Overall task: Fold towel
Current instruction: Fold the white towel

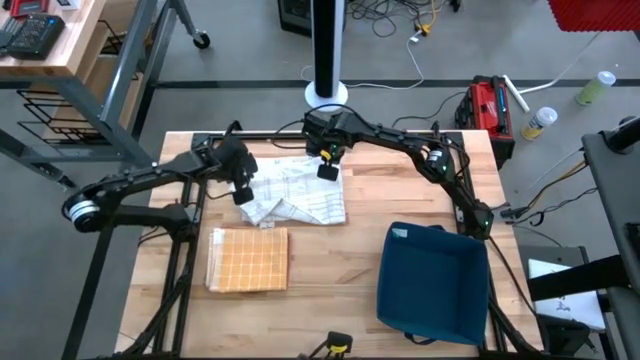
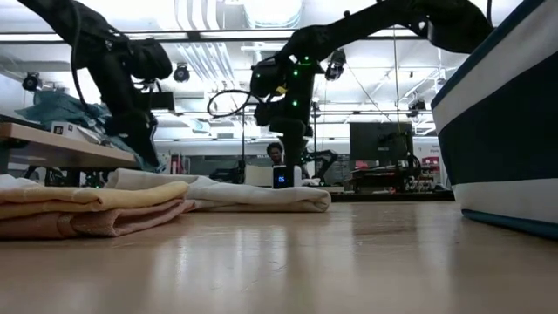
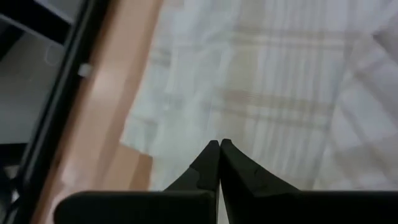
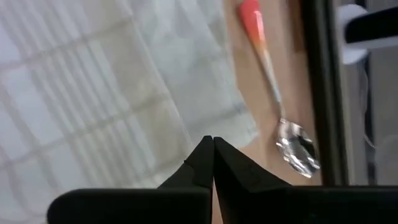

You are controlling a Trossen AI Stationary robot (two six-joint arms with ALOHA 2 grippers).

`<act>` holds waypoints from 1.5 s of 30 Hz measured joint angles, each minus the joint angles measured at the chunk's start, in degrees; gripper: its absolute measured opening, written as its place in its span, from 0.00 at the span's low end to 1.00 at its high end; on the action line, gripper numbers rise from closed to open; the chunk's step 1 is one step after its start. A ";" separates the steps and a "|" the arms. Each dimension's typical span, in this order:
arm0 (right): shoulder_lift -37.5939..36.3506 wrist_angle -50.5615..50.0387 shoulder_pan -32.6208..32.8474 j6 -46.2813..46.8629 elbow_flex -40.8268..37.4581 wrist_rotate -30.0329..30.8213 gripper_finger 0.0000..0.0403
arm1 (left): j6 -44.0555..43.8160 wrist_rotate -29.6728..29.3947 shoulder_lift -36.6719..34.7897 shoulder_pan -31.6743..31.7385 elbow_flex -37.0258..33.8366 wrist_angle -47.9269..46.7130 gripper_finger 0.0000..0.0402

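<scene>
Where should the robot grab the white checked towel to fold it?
Probably by its far corners. The white checked towel lies rumpled, and the left gripper sits at its left edge and the right gripper at its far edge, fingers shut. Coming from above, each could pinch a corner.

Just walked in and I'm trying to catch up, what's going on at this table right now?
Two robot arms are working on a white plaid towel lying rumpled at the back of the table. The left gripper is at its left edge, the right gripper at its back edge, both with fingers shut. An orange towel already lies folded nearer the front, beside a blue bin.
</scene>
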 joint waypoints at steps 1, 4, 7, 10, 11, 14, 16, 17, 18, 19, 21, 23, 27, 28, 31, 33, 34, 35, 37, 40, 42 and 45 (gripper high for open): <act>0.33 0.15 -0.02 -0.45 -0.08 -1.05 0.00 | 0.07 0.55 -0.02 0.03 -0.32 0.03 0.00; 1.09 0.08 0.14 -2.76 -0.33 -3.62 0.03 | -0.09 0.68 0.94 0.52 -1.06 -0.01 0.01; 2.01 0.10 0.33 -3.30 -0.44 -3.74 0.09 | -0.11 3.67 3.13 1.25 -1.40 0.00 0.06; 2.96 0.02 0.28 -3.79 -0.46 -3.67 0.18 | -0.33 5.42 6.59 1.80 -1.42 0.58 0.11; 3.41 -0.07 0.25 -3.82 -0.46 -3.68 0.21 | -0.33 5.16 8.12 1.90 -1.44 1.21 0.13; 3.89 0.24 0.24 -4.57 -0.84 -3.66 0.30 | -0.12 3.21 12.44 2.26 -1.45 3.33 0.18; 3.80 1.69 0.28 -5.23 -1.63 -3.66 0.34 | 0.31 2.26 15.41 2.54 -1.45 4.60 0.21; 3.80 1.97 0.31 -5.44 -1.80 -3.70 0.35 | 0.71 2.25 16.61 2.74 -1.44 5.11 0.22; 3.80 1.74 0.31 -5.44 -2.01 -3.70 0.36 | 1.07 2.23 17.58 2.82 -1.40 5.44 0.23; 3.80 1.62 0.27 -5.44 -2.23 -3.68 0.37 | 1.34 2.23 18.24 2.88 -1.23 5.53 0.23; 3.79 1.75 0.15 -6.09 -2.91 -3.68 0.35 | 1.40 2.23 19.08 2.88 -1.09 5.79 0.23; 3.76 1.83 0.12 -6.68 -3.94 -3.68 0.30 | 1.40 2.39 18.81 2.88 -1.13 5.75 0.20; 3.78 2.32 0.15 -6.93 -5.71 -3.77 0.17 | 1.44 2.45 16.57 2.88 -1.12 4.87 0.08; 3.78 2.32 0.15 -6.90 -5.89 -3.92 0.13 | 1.54 2.43 15.77 2.88 -0.97 4.79 0.04; 3.78 2.44 0.14 -6.48 -5.97 -4.76 0.03 | 1.55 1.75 13.26 2.88 -0.70 4.82 0.01; 3.65 2.41 0.12 -6.09 -5.97 -4.81 0.02 | 1.45 0.50 11.23 2.82 -0.70 4.41 0.01; 3.52 2.26 0.11 -5.74 -5.97 -4.79 0.01 | 1.31 0.44 10.03 2.82 -0.69 4.22 0.00; 3.29 2.20 0.11 -5.42 -5.97 -4.77 0.01 | 1.04 0.37 8.86 2.82 -0.60 3.53 0.00; 2.25 1.64 0.11 -5.42 -5.97 -4.77 0.01 | 0.77 -0.61 6.74 2.82 -0.18 1.80 0.00; 0.40 1.53 0.15 -5.09 -5.67 -4.57 0.00 | 1.25 -1.72 4.33 2.82 0.85 0.86 0.00; 0.00 0.97 0.15 -4.86 -4.81 -3.05 0.00 | 2.13 -0.84 3.54 2.88 0.96 -0.06 0.00; -0.22 0.16 0.15 -4.98 -3.13 0.55 0.00 | 2.63 -0.53 3.08 2.86 1.05 0.52 0.01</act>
